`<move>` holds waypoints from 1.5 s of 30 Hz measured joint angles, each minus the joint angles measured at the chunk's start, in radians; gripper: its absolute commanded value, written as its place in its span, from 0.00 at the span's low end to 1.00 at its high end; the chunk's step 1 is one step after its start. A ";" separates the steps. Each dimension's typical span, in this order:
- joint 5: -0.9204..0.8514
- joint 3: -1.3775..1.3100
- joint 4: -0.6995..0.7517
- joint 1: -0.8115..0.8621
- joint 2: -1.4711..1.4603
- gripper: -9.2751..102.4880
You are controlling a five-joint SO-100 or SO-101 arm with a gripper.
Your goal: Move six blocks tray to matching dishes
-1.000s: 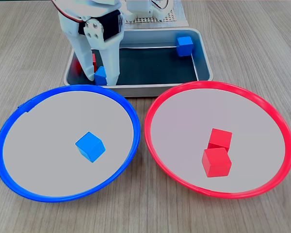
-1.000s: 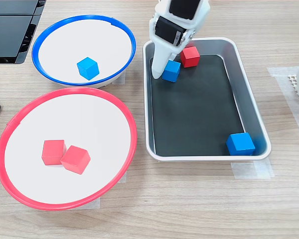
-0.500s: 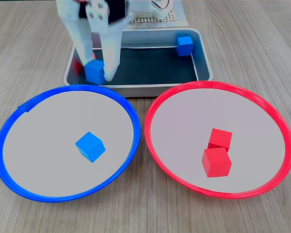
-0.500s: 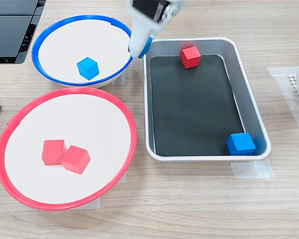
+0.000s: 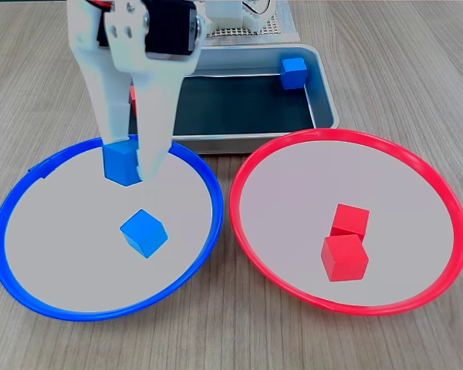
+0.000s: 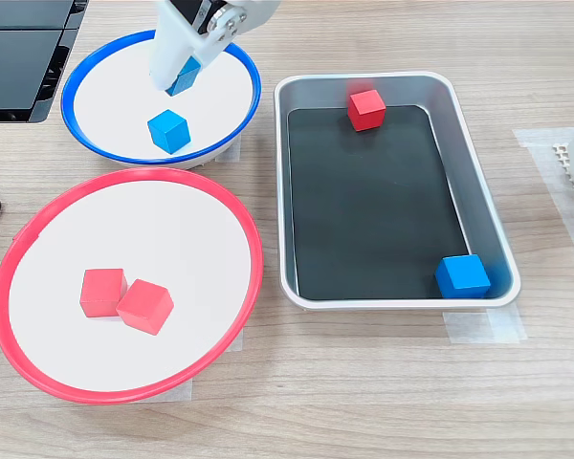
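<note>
We see gripper (image 5: 131, 166) pinching blue block (image 5: 119, 163), left of frame, over blue-rimmed dish (image 5: 15, 193) near its upper edge. Block seems clear of dish floor, though height hard to judge. Release point straight below; resting blue block (image 5: 143, 232) just lower right.

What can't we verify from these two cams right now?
- Red block in the tray: in a fixed view the gripper and arm hide nearly all of it; it is plain in a fixed view.
- Held blue block: the fingers cover most of it there, so its height above the blue-rimmed dish is unclear.
- Arm's upper part: cut off by the top edge in both fixed views.
</note>
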 measured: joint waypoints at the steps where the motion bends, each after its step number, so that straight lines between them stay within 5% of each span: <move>1: -0.012 0.000 0.008 0.008 0.000 0.25; 5: -0.049 0.000 0.058 0.002 -0.002 0.27; 7: -0.064 0.000 0.091 0.008 -0.002 0.08; 17: -0.468 0.187 0.463 0.060 0.239 0.08; 20: -0.414 0.350 0.463 0.095 0.347 0.08; 25: -0.023 0.529 0.399 0.141 0.468 0.08; 30: 0.334 0.548 0.388 0.198 0.495 0.25; 45: 0.149 0.597 0.268 0.321 0.379 0.24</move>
